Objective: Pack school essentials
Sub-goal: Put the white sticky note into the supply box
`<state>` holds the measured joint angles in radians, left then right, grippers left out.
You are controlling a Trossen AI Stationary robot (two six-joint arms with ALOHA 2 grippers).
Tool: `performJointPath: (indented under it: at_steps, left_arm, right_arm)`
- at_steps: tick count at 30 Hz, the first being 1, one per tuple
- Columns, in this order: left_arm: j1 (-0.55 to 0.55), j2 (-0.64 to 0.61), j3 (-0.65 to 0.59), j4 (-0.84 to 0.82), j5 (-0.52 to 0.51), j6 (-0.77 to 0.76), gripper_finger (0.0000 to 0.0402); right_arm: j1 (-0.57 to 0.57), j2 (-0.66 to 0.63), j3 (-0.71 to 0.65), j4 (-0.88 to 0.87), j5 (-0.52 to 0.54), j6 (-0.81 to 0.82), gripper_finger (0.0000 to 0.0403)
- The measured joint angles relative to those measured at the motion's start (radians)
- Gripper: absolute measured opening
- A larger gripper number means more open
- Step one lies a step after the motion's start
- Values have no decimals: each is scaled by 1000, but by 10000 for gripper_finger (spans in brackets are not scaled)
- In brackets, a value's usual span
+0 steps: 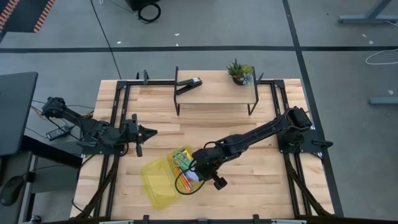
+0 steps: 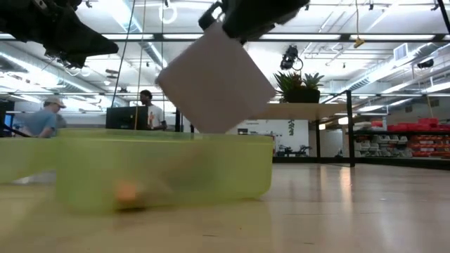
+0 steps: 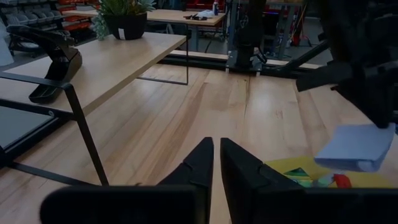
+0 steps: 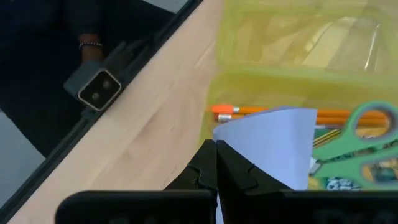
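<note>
Right gripper (image 4: 214,163) pinched shut on one corner of the pale blue notepad (image 4: 273,146), held tilted in the air just above the open yellow-green box (image 1: 163,177) near the table's front edge; in the low view the pad (image 2: 214,81) hangs clear over the box wall. Already inside the box: orange pencil (image 4: 273,112), green-handled scissors (image 4: 367,124) and some printed stationery beneath them. Purple pen and red eraser not clearly made out. Judged well along: the pad looks like one of the last items, still to be released, then the lid closed. Left gripper (image 3: 216,163) fingers nearly together, holding nothing, idle over the table's left side. Black stapler (image 1: 189,84) and potted plant (image 1: 239,71) sit on the raised shelf, untouched.
</note>
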<state>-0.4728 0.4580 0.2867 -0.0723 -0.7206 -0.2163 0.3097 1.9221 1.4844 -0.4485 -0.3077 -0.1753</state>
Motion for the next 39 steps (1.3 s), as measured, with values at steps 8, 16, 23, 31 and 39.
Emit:
performJointPath:
  at_steps: [8,16,23,31,39]
  left_arm:
    - [0,0,0,0,0,0,32]
    - [0,0,0,0,0,1,40]
    - [0,0,0,0,0,1,32]
    - [0,0,0,0,0,1,36]
    - [0,0,0,0,0,1,38]
  right_arm:
    - [-21,0,-100,124,-18,58,6]
    - [-32,0,-158,290,-38,144,6]
    - [-33,0,-166,322,-21,164,6]
    - [-13,0,-135,375,-11,159,6]
    - [2,0,-135,445,-30,149,6]
